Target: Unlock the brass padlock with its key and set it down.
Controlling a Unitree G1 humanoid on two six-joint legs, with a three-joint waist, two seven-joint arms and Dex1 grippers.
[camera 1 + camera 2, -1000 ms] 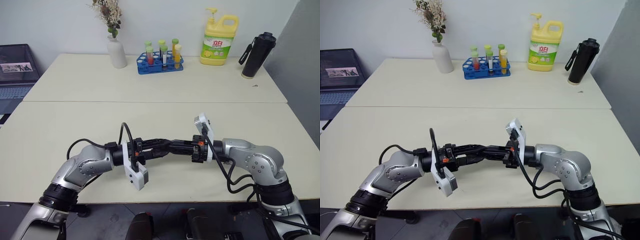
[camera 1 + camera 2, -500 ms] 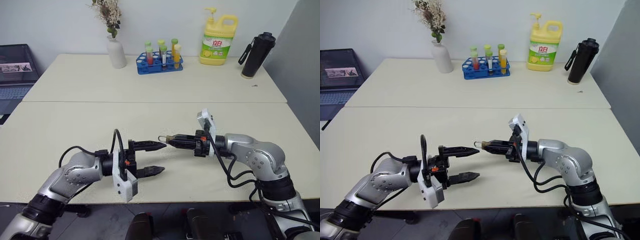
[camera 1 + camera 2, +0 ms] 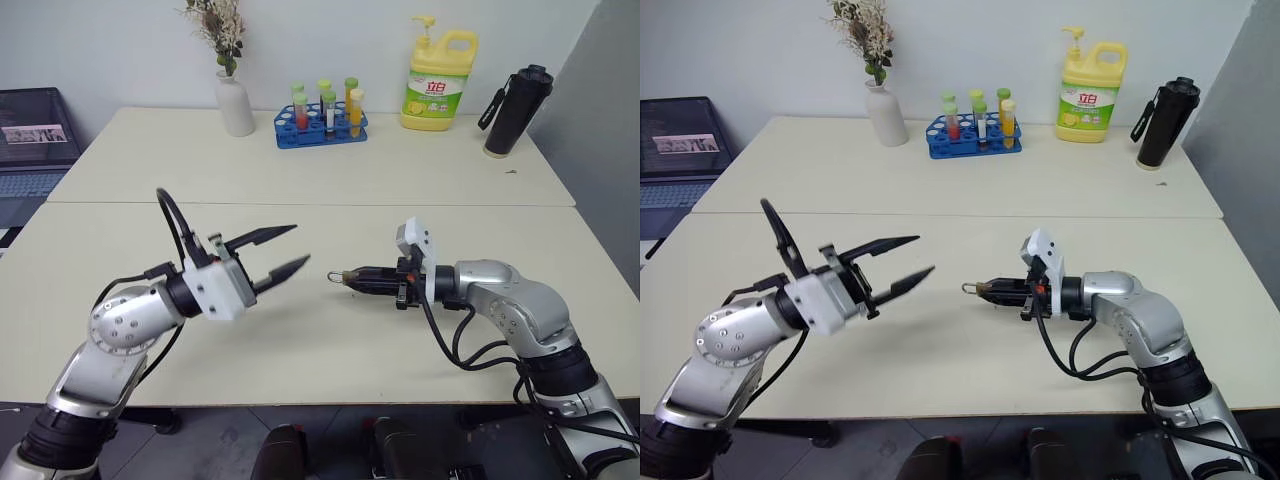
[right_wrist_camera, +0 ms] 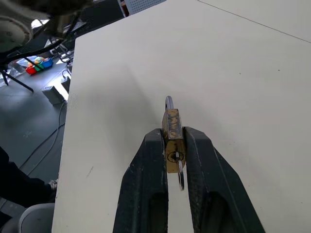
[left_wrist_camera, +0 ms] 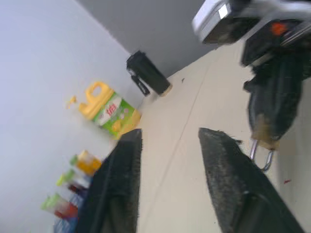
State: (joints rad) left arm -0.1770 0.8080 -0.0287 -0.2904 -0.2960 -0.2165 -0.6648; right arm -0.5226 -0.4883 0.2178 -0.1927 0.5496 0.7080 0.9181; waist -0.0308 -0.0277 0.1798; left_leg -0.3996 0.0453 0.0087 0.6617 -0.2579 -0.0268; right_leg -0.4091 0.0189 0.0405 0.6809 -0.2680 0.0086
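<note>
While right gripper (image 4: 174,145) clamps brass padlock (image 4: 173,138), key (image 4: 180,174) inserted, left gripper (image 3: 286,250) apart and empty, pale counter (image 3: 300,170) bearing vase (image 3: 235,102), tube rack (image 3: 320,128), detergent jug (image 3: 437,80), black bottle (image 3: 514,110).

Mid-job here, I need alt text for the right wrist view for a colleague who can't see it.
The right pincer is shut on the brass padlock, held above the pale table with its silver shackle pointing away from the camera. The key sits in the keyhole on the padlock's near end, between the two black fingers.

The right claw (image 4: 174,145) grips the sides of the brass padlock (image 4: 172,130).
</note>
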